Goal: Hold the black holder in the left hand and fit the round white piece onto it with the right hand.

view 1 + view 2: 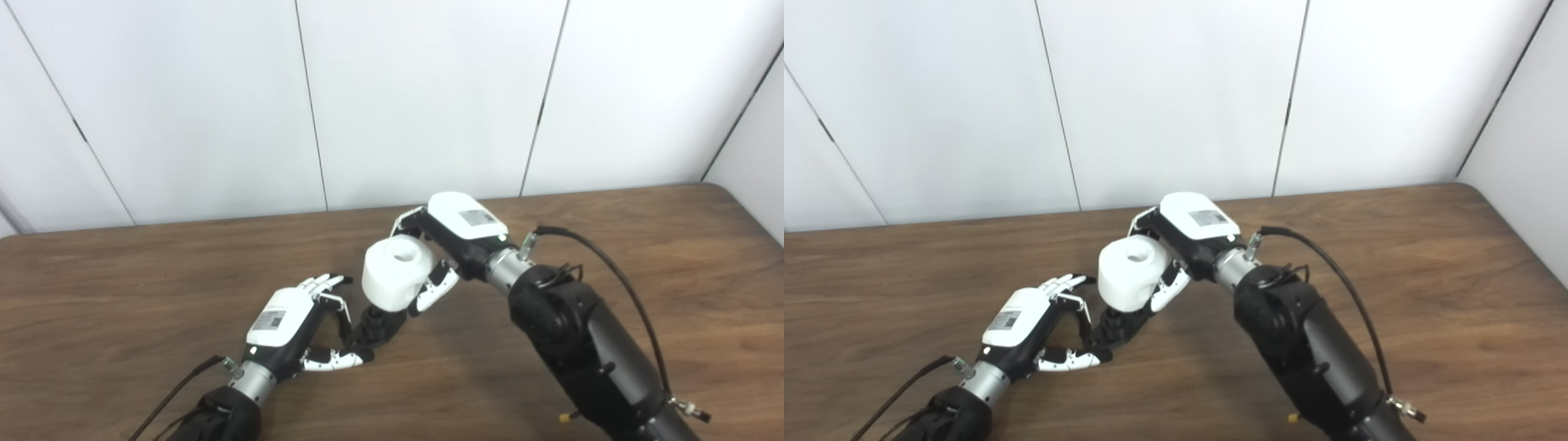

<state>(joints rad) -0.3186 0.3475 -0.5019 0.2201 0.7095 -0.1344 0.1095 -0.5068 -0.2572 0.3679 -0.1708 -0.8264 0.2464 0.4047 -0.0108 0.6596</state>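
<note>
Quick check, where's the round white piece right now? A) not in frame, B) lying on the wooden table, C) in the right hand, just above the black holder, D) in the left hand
C: the right hand grips the round white piece directly over the black holder, which the left hand steadies.

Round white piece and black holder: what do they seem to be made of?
The round white piece looks like matte plastic, possibly printed: an even, opaque white with soft shading and no glare. The black holder looks like dark matte plastic or rubber; it is too small and shadowed to say which. The table shows a brown wood grain, perhaps laminate.
</note>
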